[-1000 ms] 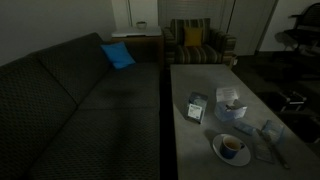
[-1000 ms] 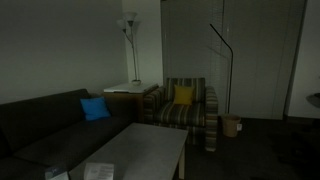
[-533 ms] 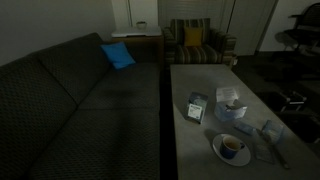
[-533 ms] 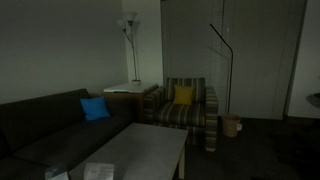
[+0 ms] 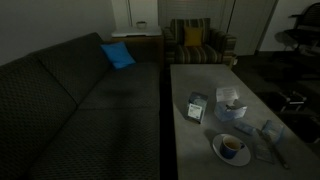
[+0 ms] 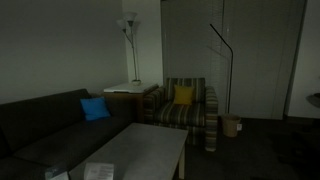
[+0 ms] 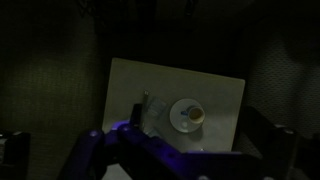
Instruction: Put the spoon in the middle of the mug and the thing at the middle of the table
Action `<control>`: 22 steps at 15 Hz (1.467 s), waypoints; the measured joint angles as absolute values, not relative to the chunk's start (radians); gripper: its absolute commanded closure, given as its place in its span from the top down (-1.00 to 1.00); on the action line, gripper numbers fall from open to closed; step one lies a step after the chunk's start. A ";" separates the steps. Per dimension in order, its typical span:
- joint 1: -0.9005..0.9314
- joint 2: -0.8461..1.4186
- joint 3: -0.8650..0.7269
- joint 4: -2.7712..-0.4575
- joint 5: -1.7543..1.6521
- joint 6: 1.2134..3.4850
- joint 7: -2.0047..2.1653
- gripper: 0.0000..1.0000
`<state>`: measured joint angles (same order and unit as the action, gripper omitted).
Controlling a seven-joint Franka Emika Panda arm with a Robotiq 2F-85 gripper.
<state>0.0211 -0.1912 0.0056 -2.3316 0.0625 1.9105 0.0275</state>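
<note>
I count one mug [image 5: 232, 146] on one saucer [image 5: 217, 151] at the table's [image 5: 190, 80] end, and one spoon [image 5: 276, 149] flat on the tabletop beside them. My gripper [image 7: 160, 160] hangs above, wide open and holding nothing.

We only get our gripper [image 7: 150, 145] in the wrist view. It comes in from the bottom edge, body dimly lit blue-purple. Fingers [image 7: 275, 140] look spread wide, one dark tip just left of the frame's middle, the other toward the right, gripping nothing. It hangs high, pointing down. Too dark to make out the arm in either exterior view.
</note>
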 measured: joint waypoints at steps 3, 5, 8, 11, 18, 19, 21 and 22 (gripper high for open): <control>0.019 -0.132 -0.012 -2.325 0.072 1.931 -0.006 1.00; 0.017 -0.094 -0.021 -2.316 0.082 1.936 -0.033 1.00; 0.014 -0.056 -0.026 -2.301 0.086 1.936 -0.061 1.00; 0.014 -0.049 -0.026 -2.294 0.086 1.936 -0.064 1.00; 0.028 -0.014 -0.003 -2.296 0.084 1.940 -0.070 1.00; 0.031 -0.001 0.000 -2.297 0.081 1.949 -0.073 1.00; 0.033 0.029 0.002 -2.298 0.077 1.974 -0.081 1.00; 0.033 0.045 0.002 -2.298 0.073 1.988 -0.082 1.00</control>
<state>0.0331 0.0447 0.0024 -2.2980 0.0732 1.9877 -0.0825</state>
